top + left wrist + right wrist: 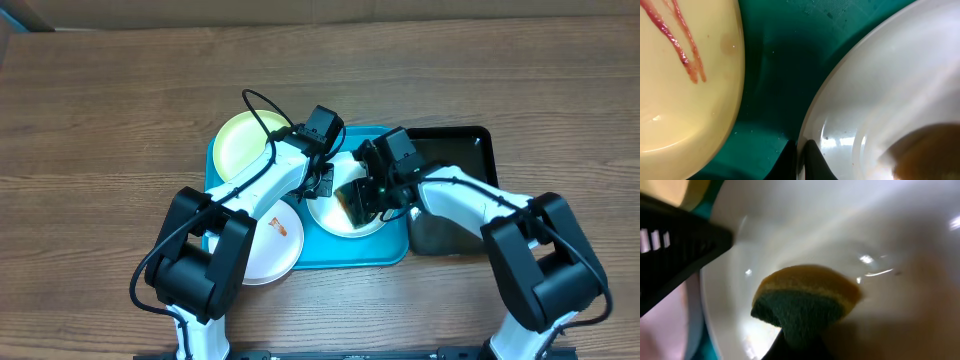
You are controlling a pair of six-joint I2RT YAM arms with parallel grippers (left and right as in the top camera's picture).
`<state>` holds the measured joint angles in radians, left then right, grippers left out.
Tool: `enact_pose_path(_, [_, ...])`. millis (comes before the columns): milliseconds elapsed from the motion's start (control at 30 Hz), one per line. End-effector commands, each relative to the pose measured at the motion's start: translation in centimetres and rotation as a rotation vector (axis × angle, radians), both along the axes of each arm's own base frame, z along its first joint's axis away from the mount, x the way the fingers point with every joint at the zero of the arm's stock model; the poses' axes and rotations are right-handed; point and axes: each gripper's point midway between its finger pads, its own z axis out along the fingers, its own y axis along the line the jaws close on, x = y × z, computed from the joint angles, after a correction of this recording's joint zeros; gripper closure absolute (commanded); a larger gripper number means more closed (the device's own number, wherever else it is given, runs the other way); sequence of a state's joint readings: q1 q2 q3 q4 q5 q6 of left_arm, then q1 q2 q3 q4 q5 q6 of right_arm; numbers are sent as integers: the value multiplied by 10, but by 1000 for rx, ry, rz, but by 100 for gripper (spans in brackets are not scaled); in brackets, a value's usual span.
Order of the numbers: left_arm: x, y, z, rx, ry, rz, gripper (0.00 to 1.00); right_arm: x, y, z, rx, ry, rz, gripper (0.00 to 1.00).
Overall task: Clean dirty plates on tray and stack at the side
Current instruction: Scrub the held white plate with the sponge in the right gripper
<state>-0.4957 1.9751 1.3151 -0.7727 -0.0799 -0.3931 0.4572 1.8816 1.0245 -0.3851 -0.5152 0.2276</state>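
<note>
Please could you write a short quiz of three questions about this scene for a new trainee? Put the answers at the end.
1. Multiple choice: what does the right gripper hold?
A) a sponge
B) a folded cloth
C) a spoon
2. True or false: the yellow-green plate on the turquoise tray is clean.
3. Fill in the colour: the middle plate, whose rim the left gripper pinches, is ____.

Key
1. A.
2. False: the left wrist view shows red smears on it.
3. White.
</note>
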Motion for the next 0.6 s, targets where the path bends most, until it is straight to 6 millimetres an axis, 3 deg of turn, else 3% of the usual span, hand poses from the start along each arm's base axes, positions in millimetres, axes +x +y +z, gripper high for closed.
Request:
enact_pose_path(0, [-13, 7, -18, 26, 59, 12, 96, 19, 16, 69, 324, 21, 66, 96])
enact_pose_path(100, [-13, 7, -18, 27, 58, 12, 96, 39, -4, 107, 364, 0, 20, 96])
enact_pose_path(233, [-13, 7, -18, 27, 58, 11, 96, 52, -42, 125, 263, -36, -63, 96])
enact_pose_path(333, [-13, 7, -18, 27, 58, 11, 96, 56, -94, 115, 52, -31, -211, 96])
enact_pose_path(467, [-13, 7, -17, 30, 59, 0, 96, 43, -168, 89, -244, 45, -384, 96])
enact_pose_path(567, [-11, 7, -11, 25, 49, -1, 96, 34, -197, 73, -355, 81, -442, 96])
